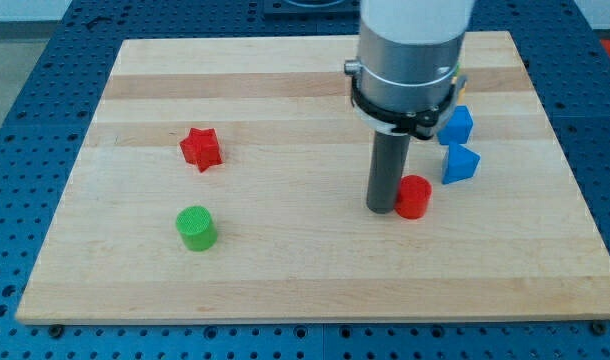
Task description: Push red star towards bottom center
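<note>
The red star [200,148] lies on the wooden board [285,270] at the view's left, above the middle height. My tip [382,208] rests on the board right of centre, far to the right of the star. It touches or nearly touches the left side of a red cylinder [414,197]. The arm's grey body hangs above the rod and hides part of the board's top.
A green cylinder [196,228] stands below the red star, toward the view's bottom left. Two blue blocks sit at the view's right: one [456,124] upper, one [460,163] just below it, both close to the red cylinder.
</note>
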